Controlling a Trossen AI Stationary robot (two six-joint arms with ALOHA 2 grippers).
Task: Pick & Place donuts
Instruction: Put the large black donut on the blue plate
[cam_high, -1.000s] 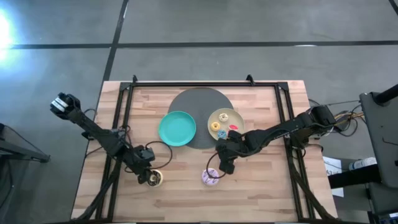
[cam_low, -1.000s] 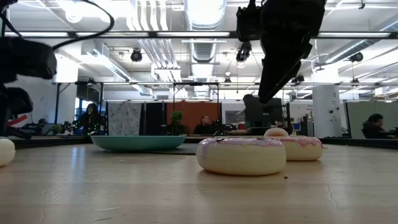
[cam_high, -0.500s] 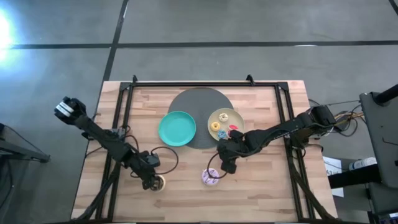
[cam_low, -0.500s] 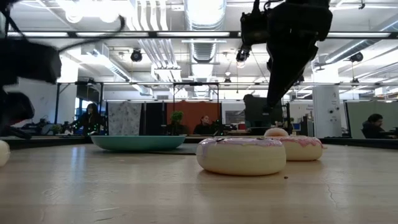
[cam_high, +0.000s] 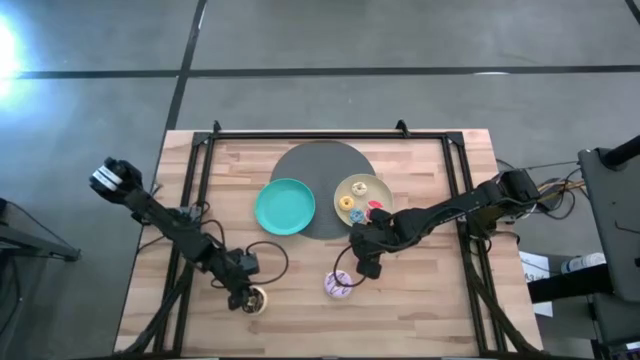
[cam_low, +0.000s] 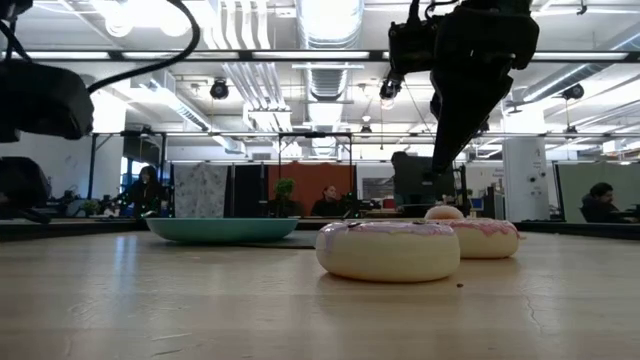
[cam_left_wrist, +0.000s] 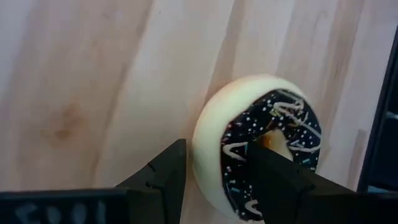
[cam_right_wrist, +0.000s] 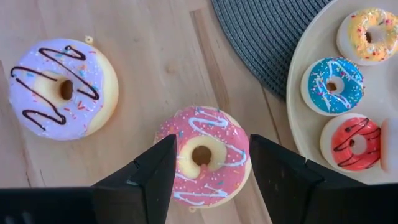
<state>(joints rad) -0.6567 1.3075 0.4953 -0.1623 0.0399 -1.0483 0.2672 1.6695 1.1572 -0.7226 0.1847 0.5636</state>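
The dark chocolate donut (cam_left_wrist: 258, 146) lies flat on the wood near the table's front left. My left gripper (cam_left_wrist: 214, 158) is open on it (cam_high: 245, 297), one finger on either side of its ring wall. My right gripper (cam_right_wrist: 211, 146) is open above the pink donut (cam_right_wrist: 205, 155), clear of it, right of the table's middle (cam_high: 360, 265). The lilac sprinkled donut (cam_right_wrist: 59, 87) lies beside the pink one. Tiny yellow (cam_right_wrist: 372, 34), blue (cam_right_wrist: 336, 86) and red (cam_right_wrist: 351, 142) donuts lie on the beige plate (cam_right_wrist: 298, 81). My left gripper comes at the chocolate donut from above, pointing down. One finger (cam_left_wrist: 277, 180) lies over the icing at the hole (cam_left_wrist: 264, 140). The other finger (cam_left_wrist: 165, 177) stands outside the cream outer wall (cam_left_wrist: 202, 155), with a thin strip of wood between. The donut rests on the table.
A teal plate (cam_high: 285, 206) lies left of the beige plate (cam_high: 341, 190), both partly on a dark round mat (cam_high: 315, 165). A black frame rail (cam_left_wrist: 385, 124) runs close beside the chocolate donut. Bare wood lies along the near edge. People sit in the room behind.
My left gripper has gone toward the table's near edge and a little to the right. The chocolate donut has slid along the table the same way with it, staying flat, and has left the low view.
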